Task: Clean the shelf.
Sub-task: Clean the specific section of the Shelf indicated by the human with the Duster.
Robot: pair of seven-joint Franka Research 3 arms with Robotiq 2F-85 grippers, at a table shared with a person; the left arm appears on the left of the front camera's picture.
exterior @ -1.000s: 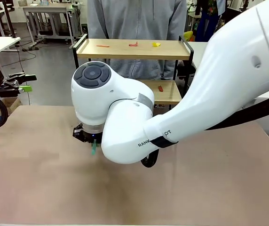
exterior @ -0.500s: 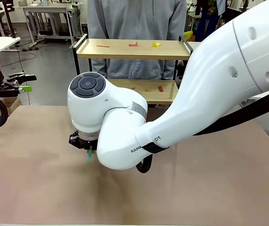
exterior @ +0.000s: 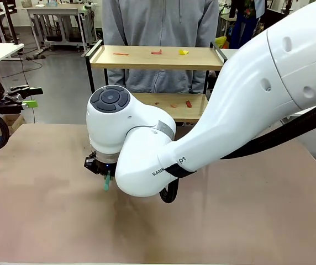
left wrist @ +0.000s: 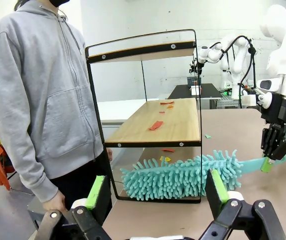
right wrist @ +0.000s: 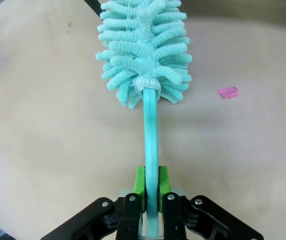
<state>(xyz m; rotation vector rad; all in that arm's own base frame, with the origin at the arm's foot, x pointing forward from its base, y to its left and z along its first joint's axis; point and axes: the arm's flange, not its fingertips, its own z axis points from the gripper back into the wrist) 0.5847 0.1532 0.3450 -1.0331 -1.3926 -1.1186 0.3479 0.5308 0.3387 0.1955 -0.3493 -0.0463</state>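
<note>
Sweep stroke low beside the shelf, boards unswept

Right arm (exterior: 246,94) dips and slides a little sideways in front of the shelf (exterior: 157,57) over the last second, then edges back, uncovering more of the lower board. The shelf itself stands unmoved at the bench's (exterior: 47,221) far edge, before the person (exterior: 158,22). The teal duster (left wrist: 183,175) lies low at the shelf's foot, below its lower board, and the right tool (right wrist: 151,177) is clamped tight on its handle. The left tool (left wrist: 157,190) waits off to the shelf's left, jaws wide and empty. Coloured scraps (exterior: 157,52) sit where they were on both boards, so the cleaning looks barely begun. One pink scrap (right wrist: 227,92) lies on the bench short of the shelf.
</note>
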